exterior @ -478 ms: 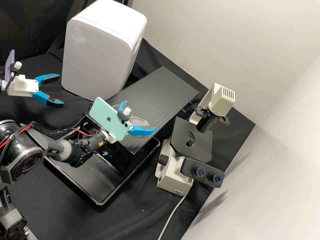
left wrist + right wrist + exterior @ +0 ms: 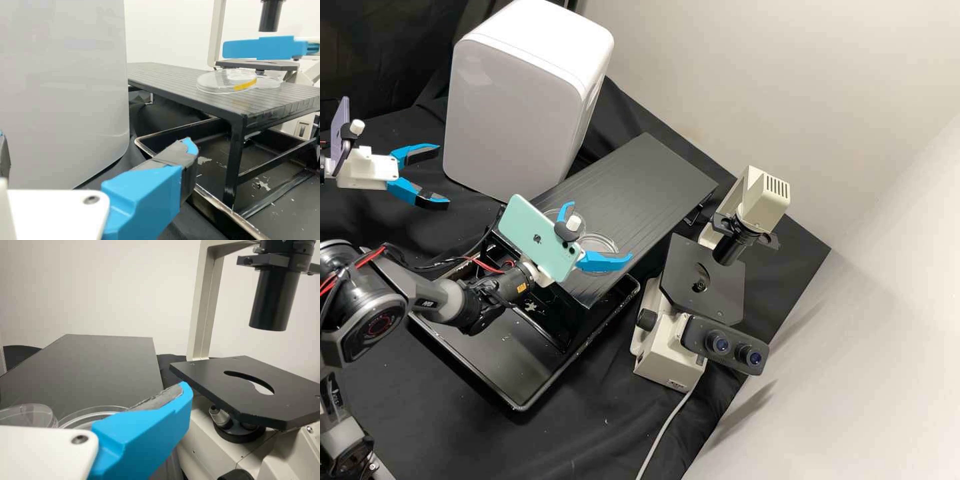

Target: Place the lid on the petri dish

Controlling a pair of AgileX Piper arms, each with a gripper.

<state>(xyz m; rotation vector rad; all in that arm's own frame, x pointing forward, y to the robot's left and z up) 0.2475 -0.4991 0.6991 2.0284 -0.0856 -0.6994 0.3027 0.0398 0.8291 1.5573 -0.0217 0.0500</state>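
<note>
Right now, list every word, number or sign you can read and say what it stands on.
White mark on the right arm's dark grey link: too small to read.
Dark print on the cream microscope's base: too small to read.
No other text is legible.

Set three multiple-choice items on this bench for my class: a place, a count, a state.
1. The clear round petri dish lies on: A the black ribbed platform; B a wooden shelf; C a metal sink.
2. The white microscope has how many eyepieces: A one; B two; C three.
3. The left end effector is: A open, holding nothing; B shut on a lid; C shut on a cable.
Key: 1 A, it rests on the ribbed top; 2 B, two sit side by side; 3 A, its blue fingers stand apart.
</note>
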